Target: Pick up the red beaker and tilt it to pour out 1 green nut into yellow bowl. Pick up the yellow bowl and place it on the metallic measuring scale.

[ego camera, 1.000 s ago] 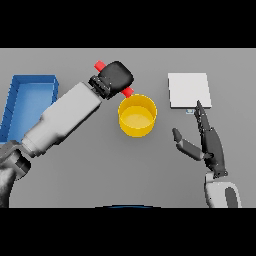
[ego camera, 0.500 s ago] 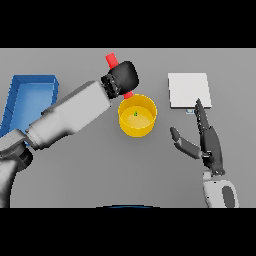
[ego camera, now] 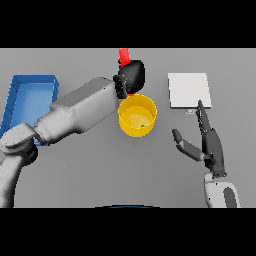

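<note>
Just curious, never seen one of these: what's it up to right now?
Left robot hand gripping red beaker above yellow bowl. Green nut in bowl. Right robot hand open, idle. Scale unobstructed.

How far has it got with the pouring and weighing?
A small green nut already lies in the yellow bowl, so pouring looks done. The left hand holds the red beaker above the bowl's far rim. The bowl is not yet on the scale; the right hand waits open nearby.

red beaker point(ego camera: 123, 55) mostly hidden (by left hand point(ego camera: 133, 75))
</note>
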Motion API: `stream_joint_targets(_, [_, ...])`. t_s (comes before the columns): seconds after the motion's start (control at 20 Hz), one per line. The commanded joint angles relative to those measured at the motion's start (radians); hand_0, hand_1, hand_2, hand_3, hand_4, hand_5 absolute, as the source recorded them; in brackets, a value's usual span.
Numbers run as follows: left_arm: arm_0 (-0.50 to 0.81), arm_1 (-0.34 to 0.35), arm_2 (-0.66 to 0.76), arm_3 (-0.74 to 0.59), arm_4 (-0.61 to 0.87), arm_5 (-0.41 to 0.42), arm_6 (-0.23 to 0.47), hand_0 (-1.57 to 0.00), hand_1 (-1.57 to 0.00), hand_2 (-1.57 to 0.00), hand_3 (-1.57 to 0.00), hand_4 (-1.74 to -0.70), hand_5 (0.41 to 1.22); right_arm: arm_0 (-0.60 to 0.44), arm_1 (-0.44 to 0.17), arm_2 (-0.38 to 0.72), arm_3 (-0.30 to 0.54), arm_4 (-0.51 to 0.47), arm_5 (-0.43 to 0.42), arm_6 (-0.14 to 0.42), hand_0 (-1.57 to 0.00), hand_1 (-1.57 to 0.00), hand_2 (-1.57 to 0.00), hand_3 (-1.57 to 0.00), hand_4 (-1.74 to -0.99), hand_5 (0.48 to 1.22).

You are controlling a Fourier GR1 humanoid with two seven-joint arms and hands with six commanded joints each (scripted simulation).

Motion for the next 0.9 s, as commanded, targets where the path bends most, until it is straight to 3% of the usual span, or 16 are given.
stream_joint_targets(0.0, [-0.019, 0.003, -0.014, 0.001, -0.014, 0.010, -0.024, -1.57, -1.57, -1.57, -1.57, -1.73, 1.221, -0.002, 0.000, -0.004, 0.005, 0.001, -0.004, -0.002, 0.00, 0.00, 0.00, 0.00, -1.128, 0.575])
stream_joint_targets(0.15, [-0.123, -0.005, -0.017, 0.033, -0.041, 0.016, -0.062, -1.57, -1.57, -1.57, -1.57, -1.73, 1.221, -0.004, 0.003, -0.001, -0.008, 0.002, -0.007, 0.007, 0.00, 0.00, 0.00, 0.00, -1.137, 0.568])
stream_joint_targets(0.4, [-0.288, 0.070, 0.096, 0.135, -0.006, 0.053, -0.073, -1.57, -1.57, -1.57, -1.57, -1.72, 1.221, -0.025, 0.007, 0.005, 0.007, 0.007, -0.007, 0.013, 0.00, 0.00, 0.00, 0.00, -1.131, 0.553])
stream_joint_targets(0.6, [-0.377, 0.129, 0.304, 0.297, 0.129, 0.030, 0.014, -1.57, -1.57, -1.57, -1.57, -1.73, 1.221, -0.023, 0.012, 0.015, 0.016, -0.004, 0.013, -0.007, 0.00, 0.00, 0.00, 0.00, -1.104, 0.563])
stream_joint_targets(0.75, [-0.387, 0.216, 0.555, 0.400, 0.344, -0.021, 0.109, -1.57, -1.57, -1.57, -1.51, -1.73, 1.221, -0.035, -0.001, 0.008, 0.018, -0.020, 0.026, -0.009, 0.00, 0.00, 0.00, 0.00, -1.105, 0.578])
stream_joint_targets(0.85, [-0.359, 0.274, 0.703, 0.458, 0.484, -0.009, 0.132, -1.57, -1.57, -1.57, -1.52, -1.74, 1.221, -0.049, -0.006, 0.002, 0.028, -0.032, 0.033, -0.008, 0.00, 0.00, 0.00, 0.00, -1.116, 0.582])
